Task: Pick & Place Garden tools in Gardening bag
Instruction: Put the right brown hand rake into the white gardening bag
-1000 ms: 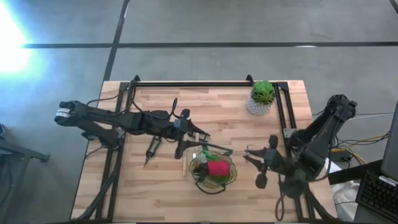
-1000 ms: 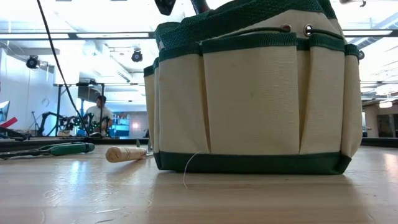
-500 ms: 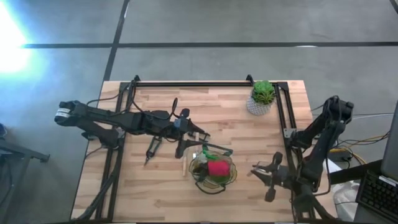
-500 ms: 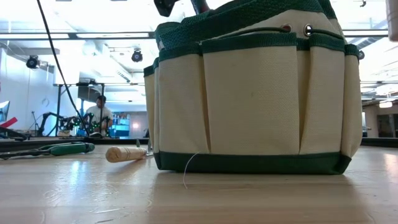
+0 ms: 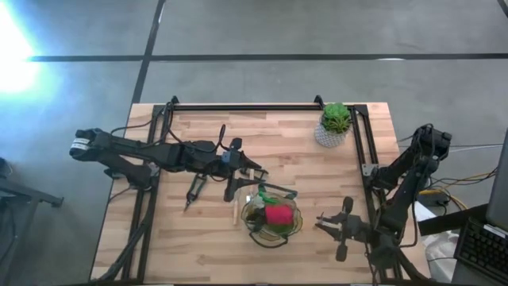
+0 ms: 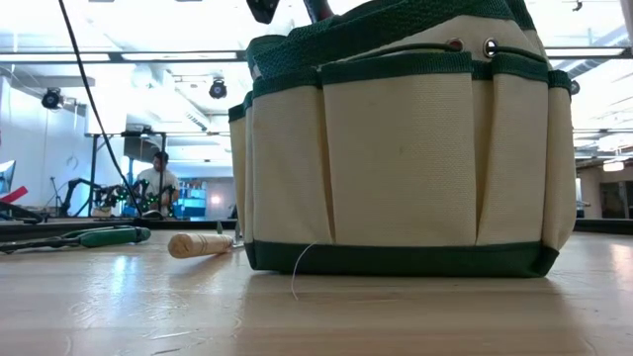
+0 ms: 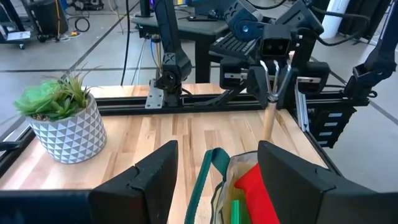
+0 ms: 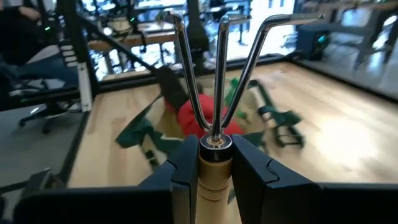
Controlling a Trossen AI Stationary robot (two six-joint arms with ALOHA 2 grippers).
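Observation:
The gardening bag [image 5: 272,216] stands on its base at the table's near middle, with a red glove-like item [image 5: 278,214] and green things inside. It fills the low view [image 6: 406,148]. My left gripper [image 5: 242,184] is open and empty at the bag's left rim, its fingers on either side of a green strap [image 7: 208,174]. My right gripper [image 5: 321,222] is to the right of the bag, shut on a three-pronged rake [image 8: 217,74] with a wooden handle. Pruners [image 5: 194,191] and a wooden-handled tool [image 5: 235,210] lie flat on the table left of the bag. My right gripper pinches the rake's wooden handle [image 8: 214,180] between its two fingers, just under the metal collar. The fingers come about level from the table's right side and lie across the handle. The rake is lifted clear, prongs up, its handle [image 7: 268,124] hanging below the fingers.
A green plant in a whitish patterned pot [image 5: 335,123] stands at the far right of the table. A black frame rail [image 5: 262,107] runs along the far edge. In the low view a person [image 6: 156,183] sits far off in the room behind.
My right gripper has gone toward the table's near edge with the rake and is still moving, to the right of the bag. It has stayed shut on the rake.

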